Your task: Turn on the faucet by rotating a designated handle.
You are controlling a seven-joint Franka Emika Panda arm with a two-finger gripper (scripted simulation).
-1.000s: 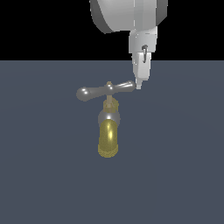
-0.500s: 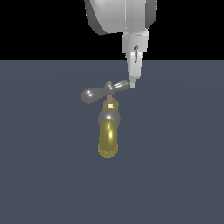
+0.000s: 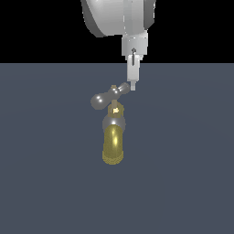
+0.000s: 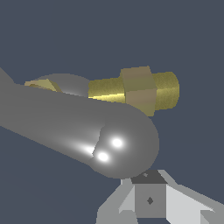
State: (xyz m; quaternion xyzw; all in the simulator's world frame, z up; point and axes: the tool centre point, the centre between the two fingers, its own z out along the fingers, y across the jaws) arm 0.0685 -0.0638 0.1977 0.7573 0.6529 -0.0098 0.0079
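The faucet [image 3: 113, 145] stands on the dark floor, its golden ribbed spout pointing toward the exterior view, with a silver-grey body [image 3: 113, 121] behind it. The grey crossbar handle [image 3: 109, 95] sits on the brass stem, turned at a slant. Its near bulb [image 3: 98, 101] is at the exterior view's left and its far end is beside my fingertips. My gripper [image 3: 133, 85] hangs straight down, shut and empty, its tip touching that far end. In the wrist view the handle's bulb [image 4: 118, 140] fills the middle, pressed against my gripper [image 4: 149, 199], with the brass stem [image 4: 135, 89] behind it.
A flat dark blue-grey floor [image 3: 183, 173] lies all around the faucet. My arm's white body [image 3: 119, 18] hangs above the handle.
My gripper has moved toward the exterior view's left and farther back, pushing the handle's end. The crossbar has turned from nearly level across the view to a clear slant.
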